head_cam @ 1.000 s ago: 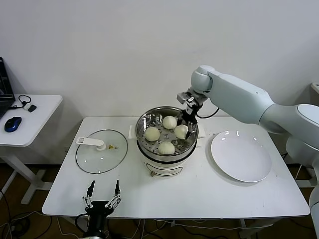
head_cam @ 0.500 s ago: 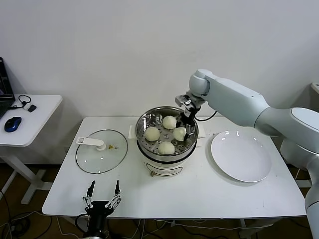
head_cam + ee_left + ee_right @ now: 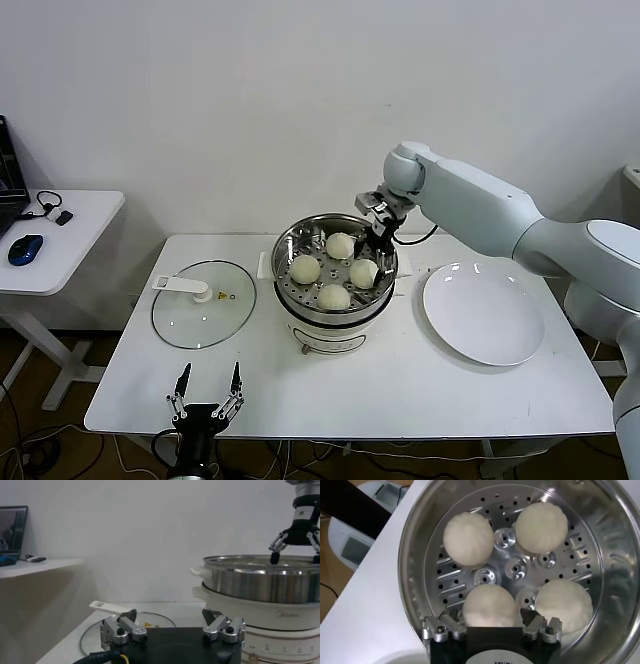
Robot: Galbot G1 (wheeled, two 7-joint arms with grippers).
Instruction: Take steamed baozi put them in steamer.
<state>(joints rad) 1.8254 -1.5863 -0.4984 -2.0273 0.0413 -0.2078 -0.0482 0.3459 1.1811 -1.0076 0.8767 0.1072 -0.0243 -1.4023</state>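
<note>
- Baozi first: I am seeing all four steamed baozi sitting on the perforated tray inside the steamer (image 3: 335,262), none on the plate (image 3: 484,312).
- In the head view I am counting them as the far baozi (image 3: 340,245), the left baozi (image 3: 305,268), the near baozi (image 3: 334,296) and the right baozi (image 3: 364,272).
- The right gripper (image 3: 378,240) is hanging over the far right part of the steamer, just above and behind the right baozi, its arm reaching in from the robot's right side.
- Its pincer is standing wide, and I am seeing nothing between the fingers; in the left wrist view the right gripper (image 3: 296,555) is showing its two fingertips spread apart at the steamer's rim (image 3: 260,560).
- From the right wrist camera I am looking straight down into the tray (image 3: 515,570): four buns are spaced around the centre, apart from each other, and the bun nearest the camera (image 3: 490,605) is lying just ahead of the gripper's finger bases without being pinched.
- The left gripper (image 3: 205,392) is idling low at the table's (image 3: 400,385) near left edge, fingers pointing up and spread apart, holding nothing.
- The glass lid (image 3: 203,302) is lying flat on the table to the left of the steamer, white knob up.
- The plate is lying bare to the right of the steamer.
</note>
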